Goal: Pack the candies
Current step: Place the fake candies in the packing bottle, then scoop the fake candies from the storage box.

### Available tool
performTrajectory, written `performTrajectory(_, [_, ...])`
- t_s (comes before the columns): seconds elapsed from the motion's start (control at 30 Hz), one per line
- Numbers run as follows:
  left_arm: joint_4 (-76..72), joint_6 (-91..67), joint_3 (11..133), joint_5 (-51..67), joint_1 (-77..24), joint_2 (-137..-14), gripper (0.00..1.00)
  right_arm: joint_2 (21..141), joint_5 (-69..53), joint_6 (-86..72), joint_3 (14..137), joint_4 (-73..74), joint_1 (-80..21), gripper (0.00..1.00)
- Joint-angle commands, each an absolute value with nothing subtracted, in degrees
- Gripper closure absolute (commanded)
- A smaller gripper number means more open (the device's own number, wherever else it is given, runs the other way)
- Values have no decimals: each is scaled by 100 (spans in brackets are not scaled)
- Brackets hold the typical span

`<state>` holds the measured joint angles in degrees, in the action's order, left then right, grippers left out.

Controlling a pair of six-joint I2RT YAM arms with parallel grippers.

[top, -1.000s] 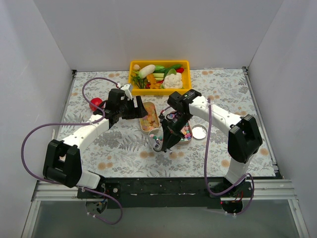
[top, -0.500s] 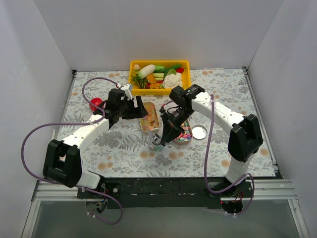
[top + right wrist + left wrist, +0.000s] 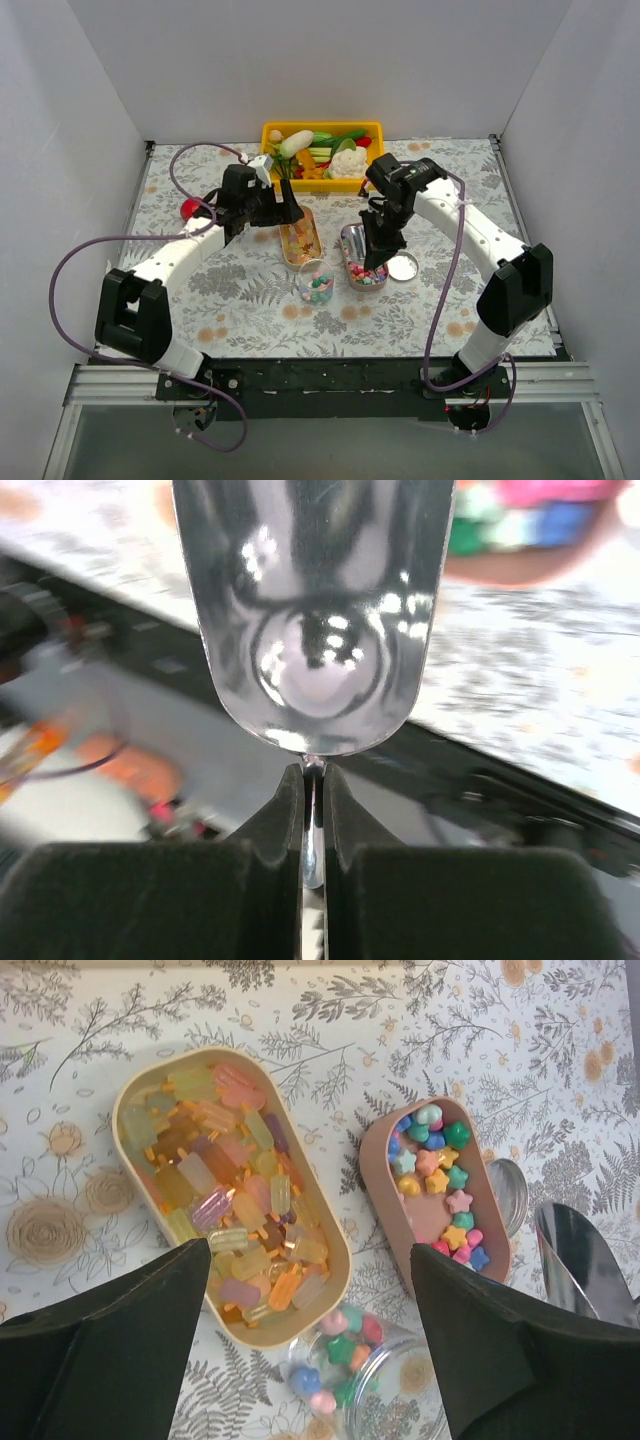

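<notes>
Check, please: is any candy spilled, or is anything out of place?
Nothing stands out. The candies lie inside the tan tray, the pink tray and the jar; none shows on the tablecloth.

two robot arms. the left arm [image 3: 175,262] and right arm [image 3: 470,226] each have smooth white links joined by blocky black joints [image 3: 130,315], and black wrists. a thin purple cable [image 3: 54,290] hangs in a loose loop outside the left arm, from base to wrist; a matching cable [image 3: 441,300] runs beside the right arm. the left fingers [image 3: 110,1360] are matte black, broad wedges. the right fingers [image 3: 265,880] are matte black too, narrowing to thin tips.
</notes>
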<state>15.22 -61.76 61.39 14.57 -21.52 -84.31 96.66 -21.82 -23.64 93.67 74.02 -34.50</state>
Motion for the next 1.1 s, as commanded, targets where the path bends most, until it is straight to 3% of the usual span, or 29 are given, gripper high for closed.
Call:
performTrajectory(0.0, [1459,-6065,6687,1608,-2258,-8901,17,9667,224,-1759,9167,7515,-3463,99])
performTrajectory(0.53, [1450,-5397,9342,1460,-3102,-11574,12,10292,-562,-1494,8869,7515,-3384,99])
performTrajectory(1.07, [1222,-4904,9633,1063,-3524,-12322,12,10476,-1994,-1547,8323,7506,-3226,99])
